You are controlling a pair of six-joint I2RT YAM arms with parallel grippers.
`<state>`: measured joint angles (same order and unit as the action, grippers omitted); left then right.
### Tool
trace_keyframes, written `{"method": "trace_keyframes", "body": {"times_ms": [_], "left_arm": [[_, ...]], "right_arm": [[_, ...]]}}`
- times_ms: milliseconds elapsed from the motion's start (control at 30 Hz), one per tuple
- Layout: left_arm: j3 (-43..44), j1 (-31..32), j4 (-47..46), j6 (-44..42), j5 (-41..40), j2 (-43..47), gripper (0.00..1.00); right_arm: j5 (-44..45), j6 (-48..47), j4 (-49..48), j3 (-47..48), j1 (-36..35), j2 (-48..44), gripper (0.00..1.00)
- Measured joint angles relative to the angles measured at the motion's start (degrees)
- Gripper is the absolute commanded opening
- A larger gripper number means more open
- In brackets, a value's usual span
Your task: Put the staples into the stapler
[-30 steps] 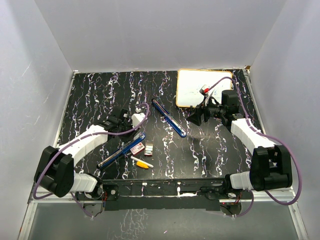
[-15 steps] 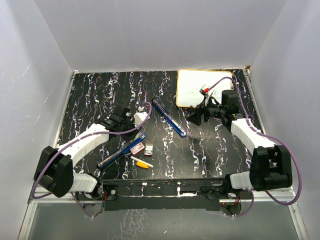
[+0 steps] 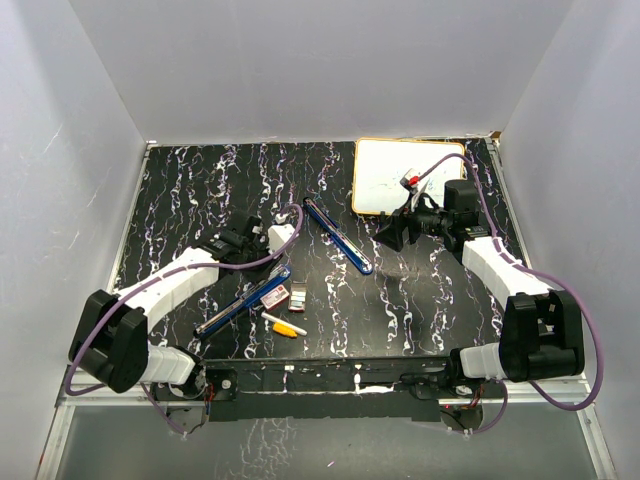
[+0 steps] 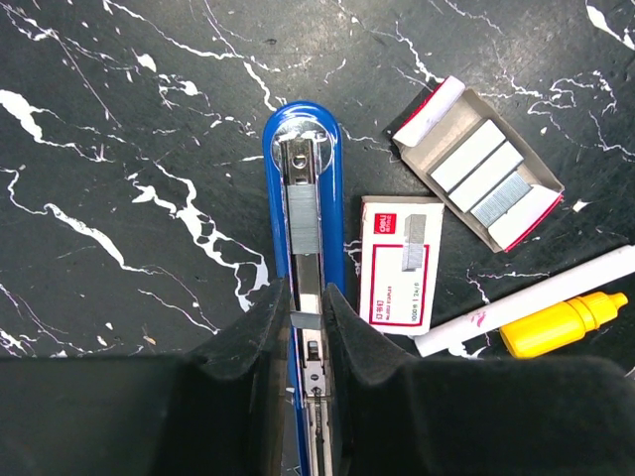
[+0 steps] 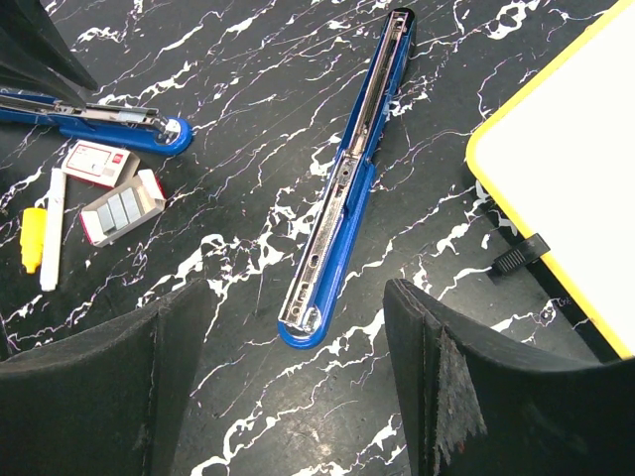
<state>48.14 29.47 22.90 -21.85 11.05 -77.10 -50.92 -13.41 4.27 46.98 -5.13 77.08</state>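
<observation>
Stapler (image 4: 303, 149) rear hidden under left fingers (image 4: 238, 367) pinching staple strip (image 4: 306, 317); right fingers (image 5: 99, 387) spread empty.

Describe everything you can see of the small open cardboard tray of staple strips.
The open cardboard tray is grey-brown inside, red-edged, with a white flap. Silvery staple strips lie side by side in it. It lies on the black marbled table, right of the blue stapler half, close beside the red-and-white sleeve.

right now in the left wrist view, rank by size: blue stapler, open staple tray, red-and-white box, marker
1. blue stapler, largest even with its near end hidden
2. open staple tray
3. red-and-white box
Unranked: marker, long but thin and cut off at the right edge, so unsure against the tray.
</observation>
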Motion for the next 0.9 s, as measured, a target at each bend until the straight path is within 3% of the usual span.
{"method": "trace_keyframes", "body": {"times_ms": [900], "left_arm": [[-1.3,0.0,-0.2,0.0,-0.2,-0.1,0.00]], "right_arm": [[-0.1,0.0,0.0,0.0,0.0,0.0,0.73]]}}
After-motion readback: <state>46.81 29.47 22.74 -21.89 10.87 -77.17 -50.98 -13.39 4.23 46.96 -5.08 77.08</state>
